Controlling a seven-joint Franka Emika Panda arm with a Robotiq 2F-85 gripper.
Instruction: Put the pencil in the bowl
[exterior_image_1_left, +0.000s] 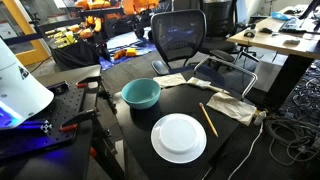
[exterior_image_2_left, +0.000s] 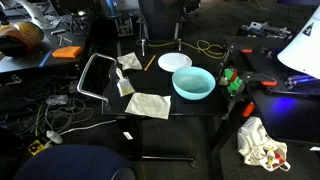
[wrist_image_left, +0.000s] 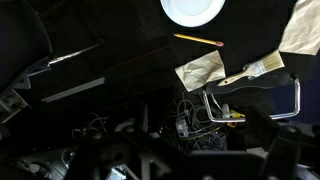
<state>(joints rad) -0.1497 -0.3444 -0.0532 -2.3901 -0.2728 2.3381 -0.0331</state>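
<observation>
The orange-yellow pencil (exterior_image_1_left: 208, 119) lies on the black table between the white plate (exterior_image_1_left: 178, 137) and a beige cloth (exterior_image_1_left: 232, 107). It also shows in the wrist view (wrist_image_left: 198, 39) and in an exterior view (exterior_image_2_left: 149, 62). The teal-green bowl (exterior_image_1_left: 141, 94) stands empty beside the plate, and also shows in an exterior view (exterior_image_2_left: 193, 83). It is out of the wrist view. My gripper (wrist_image_left: 198, 150) shows only as dark jaws at the bottom of the wrist view. They are spread apart, empty and far from the pencil.
A paintbrush (wrist_image_left: 255, 68) lies by the cloth (wrist_image_left: 203, 72) near the table edge. A second cloth (exterior_image_1_left: 168, 80) lies behind the bowl. An office chair (exterior_image_1_left: 180, 38) stands at the table's far side. Cables are on the floor, and a metal frame (exterior_image_2_left: 92, 75) is fixed to the table's edge.
</observation>
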